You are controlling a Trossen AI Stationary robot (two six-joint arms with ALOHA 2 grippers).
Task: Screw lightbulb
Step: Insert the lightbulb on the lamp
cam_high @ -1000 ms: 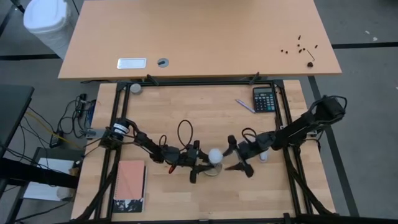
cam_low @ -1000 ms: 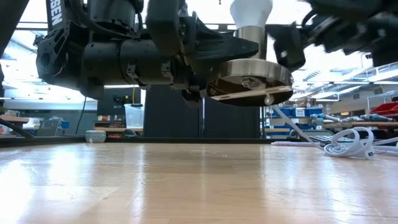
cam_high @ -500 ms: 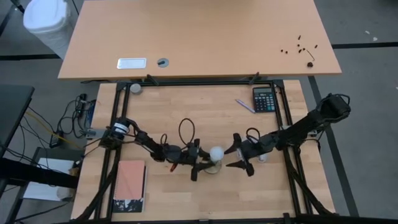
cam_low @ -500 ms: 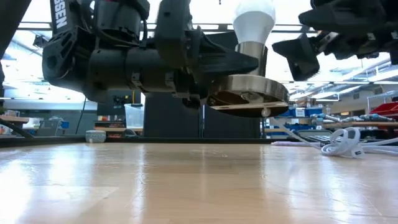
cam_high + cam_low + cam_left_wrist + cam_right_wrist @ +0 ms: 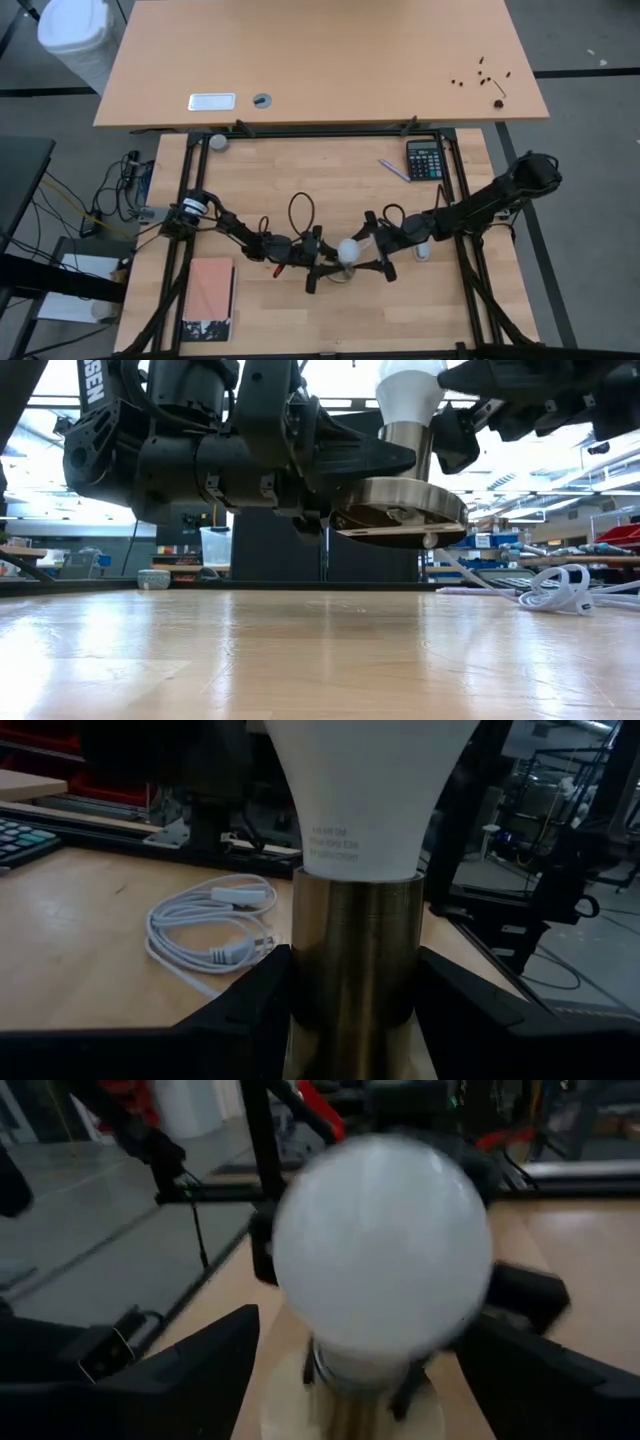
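Observation:
The white lightbulb [image 5: 347,250] stands base-down in the brass neck of a round metal socket disc [image 5: 400,510]. The disc hangs above the table near its middle. The bulb also shows in the left wrist view [image 5: 370,790] and the right wrist view [image 5: 385,1265]. My left gripper [image 5: 335,262] is shut on the socket. My right gripper [image 5: 372,248] is open. Its fingers stand on either side of the bulb's globe, coming level from the table's right, and I see no touch. My left gripper pinches the socket's brass neck [image 5: 355,970] between its two fingers [image 5: 250,1010], just below the bulb's base. The fingers come level from the table's left. The socket is lifted clear of the table, close to upright, with the bulb on top.
A coiled white cord [image 5: 210,925] lies on the table to the right of the socket, also in the low view [image 5: 560,590]. A calculator [image 5: 425,160] and a pen [image 5: 393,170] lie at the far right. A red notebook [image 5: 210,300] lies at the near left.
My right gripper has drawn back a little and then gone toward the table's left, up to the bulb, staying open. My left gripper has kept the socket and bulb lifted in about the same place.

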